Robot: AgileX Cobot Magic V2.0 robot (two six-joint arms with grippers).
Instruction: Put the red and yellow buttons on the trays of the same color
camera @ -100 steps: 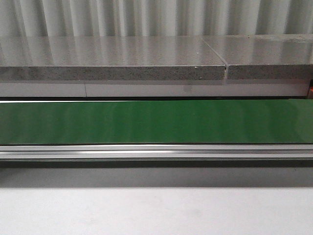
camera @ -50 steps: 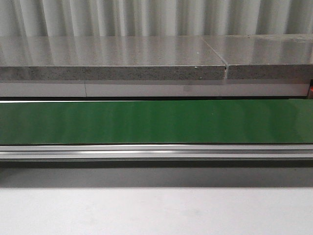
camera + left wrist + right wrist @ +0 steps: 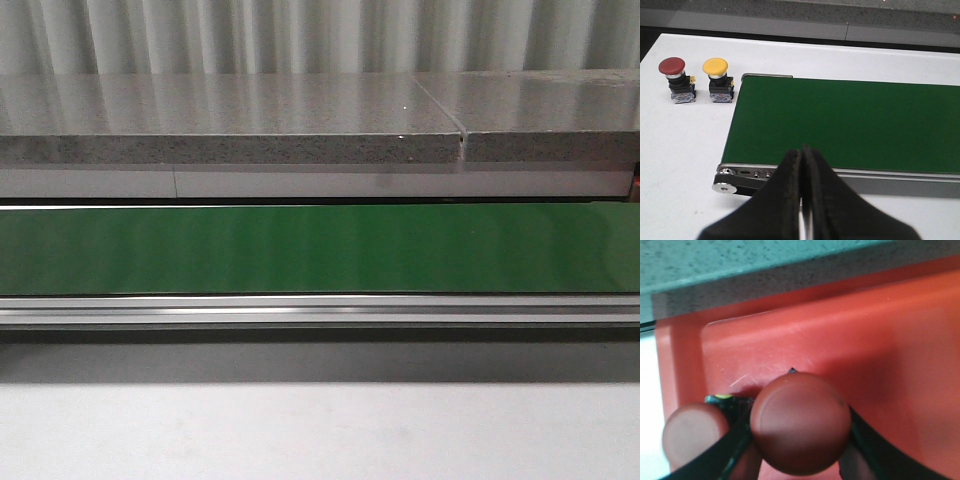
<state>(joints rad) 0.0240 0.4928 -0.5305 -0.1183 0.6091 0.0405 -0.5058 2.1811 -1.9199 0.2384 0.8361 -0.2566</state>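
Right wrist view shows the right gripper [image 3: 799, 440] pinching a red mushroom-capped button [image 3: 800, 422] over the scratched red plastic tray [image 3: 900, 340], just beside another red button [image 3: 692, 432] near the tray's raised wall, leaving little room there. Left gripper [image 3: 802, 172], pressed together and empty, hovers above the green conveyor belt [image 3: 855, 125]; one red-capped button [image 3: 674, 77] and one yellow-capped button [image 3: 717, 79] wait on the white table [image 3: 675, 150], so sorting looks partly done.

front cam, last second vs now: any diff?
No visible change. The green conveyor belt, its metal rail and the stone ledge behind it look the same in all three front frames. No arm or button shows in that view, though a sliver of the red tray does at the right edge, and the wrist views have no earlier frames to compare.
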